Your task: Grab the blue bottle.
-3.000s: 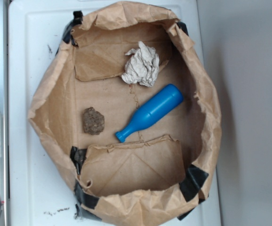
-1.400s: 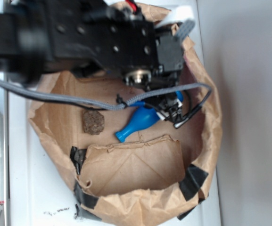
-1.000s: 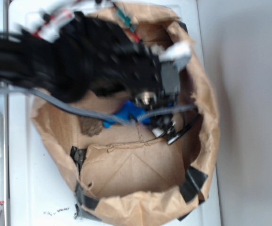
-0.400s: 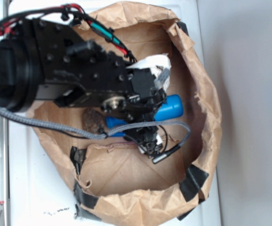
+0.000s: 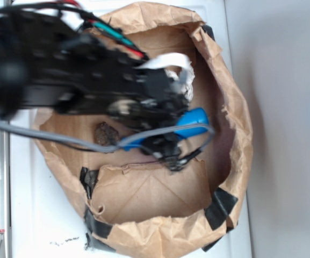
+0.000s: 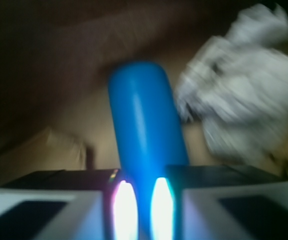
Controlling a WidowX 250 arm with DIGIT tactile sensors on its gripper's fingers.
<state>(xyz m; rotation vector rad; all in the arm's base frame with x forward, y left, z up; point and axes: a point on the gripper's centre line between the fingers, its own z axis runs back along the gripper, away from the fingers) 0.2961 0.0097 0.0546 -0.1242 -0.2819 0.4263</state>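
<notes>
The gripper (image 6: 139, 205) sits right over the bottle (image 6: 146, 125), w/ the blue body running between its two pads at the bottom edge of the wrist view. The pads look drawn in close against the blue on both sides, so it reads as pinching the bottle near the narrow end; the frame is blurred, so actual contact can't be confirmed.

From the gripper the bottle's long axis runs straight ahead, away from the wrist cam, rounded base end farthest out. So the axis lies crosswise to the jaw closing direction, which is the relation the grab depends on. In the exterior view the gripper (image 5: 168, 150) is mostly hidden by arm and cables. The bottle (image 5: 193, 119) shows only as its wide base poking out to the right of the arm, plus a sliver of blue lower left under the grey cable. It thus lies diagonally: base toward upper right, neck toward lower left.

Whether the bottle is resting on the bag (image 5: 144, 193) floor or just lifted can't be told. The paper ball (image 6: 243, 85) lies just beside the bottle's base, near but apart. The rock (image 5: 106, 133) sits off beyond the neck end, clear of the gripper.

Judgement: grip looks aligned; a lift is probably next, w/ risk of the smooth plastic slipping.
</notes>
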